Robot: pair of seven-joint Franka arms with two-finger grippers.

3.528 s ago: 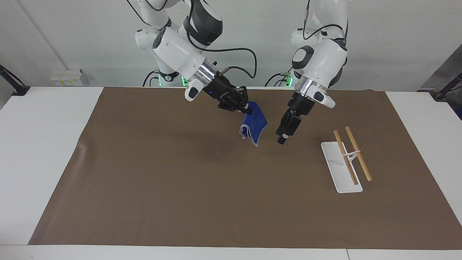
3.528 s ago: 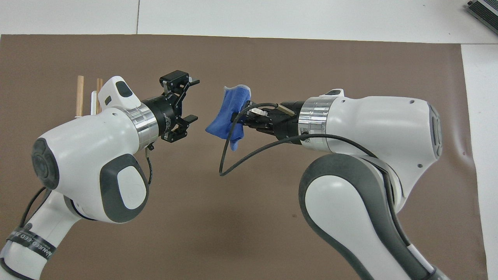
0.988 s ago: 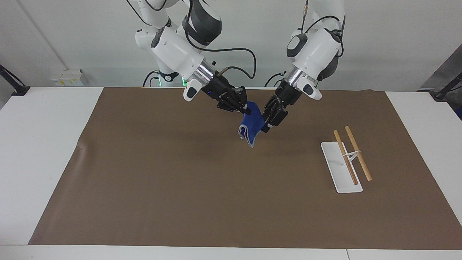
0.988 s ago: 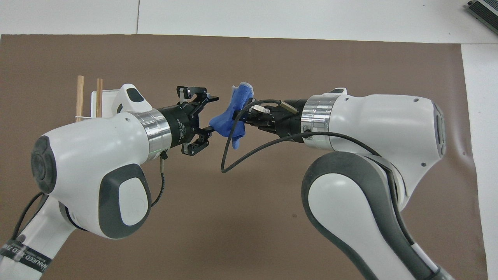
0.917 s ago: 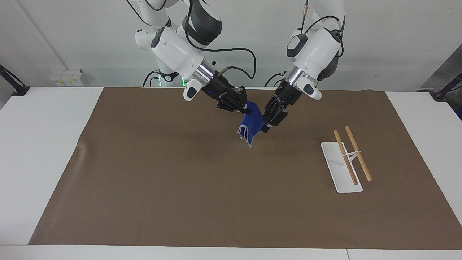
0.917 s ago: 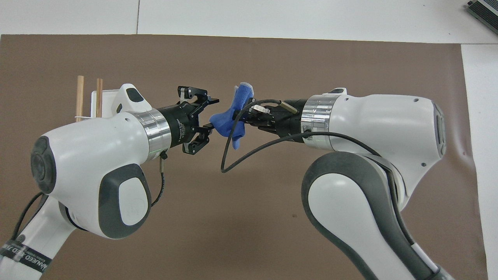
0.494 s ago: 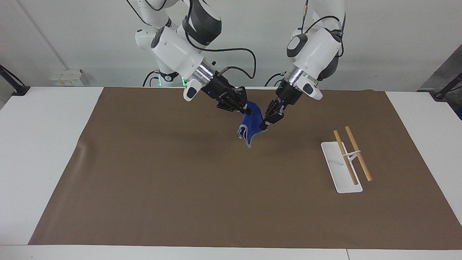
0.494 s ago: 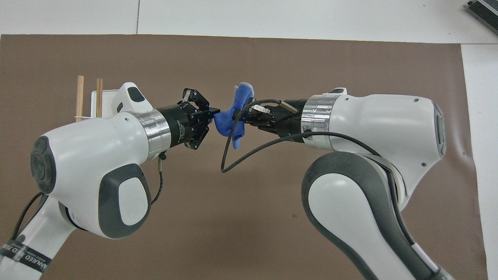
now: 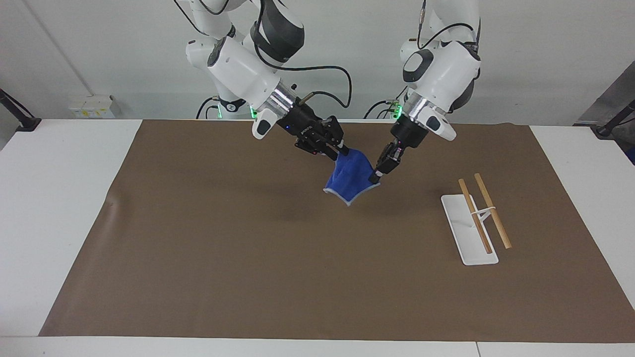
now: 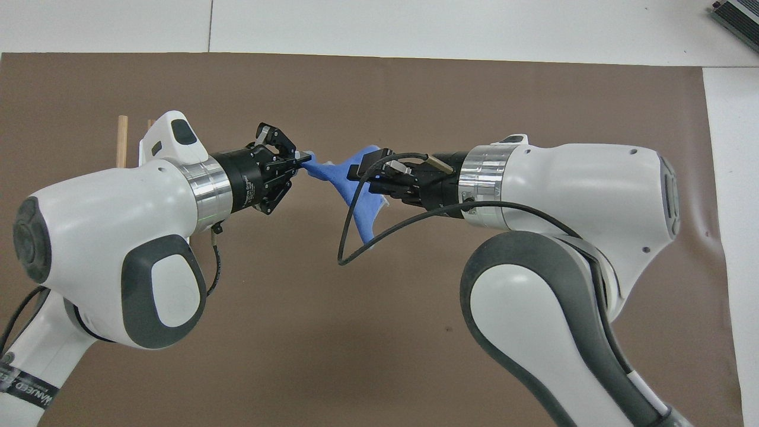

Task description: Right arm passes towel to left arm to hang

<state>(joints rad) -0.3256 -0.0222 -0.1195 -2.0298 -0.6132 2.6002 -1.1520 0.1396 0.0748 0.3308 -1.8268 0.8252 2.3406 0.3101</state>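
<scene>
The blue towel [image 9: 351, 178] hangs in the air over the brown mat, stretched between both grippers. My right gripper [image 9: 340, 151], with the blue wrist light, is opening at the towel's upper corner. My left gripper [image 9: 377, 176] is shut on the corner toward the left arm's end. In the overhead view the towel [image 10: 332, 172] spans from the left gripper [image 10: 302, 159] to the right gripper [image 10: 359, 169], and a loose flap droops below the right gripper's cable.
A white rack base [image 9: 461, 233] with two wooden rails [image 9: 491, 210] stands on the mat toward the left arm's end. In the overhead view the left arm hides most of the rack; two rail tips show. The brown mat [image 9: 248, 248] covers the table.
The left gripper reached the towel, shut on its corner and pulled toward the left arm's end. The towel went from a hanging bunch to a spread sheet between both grippers.
</scene>
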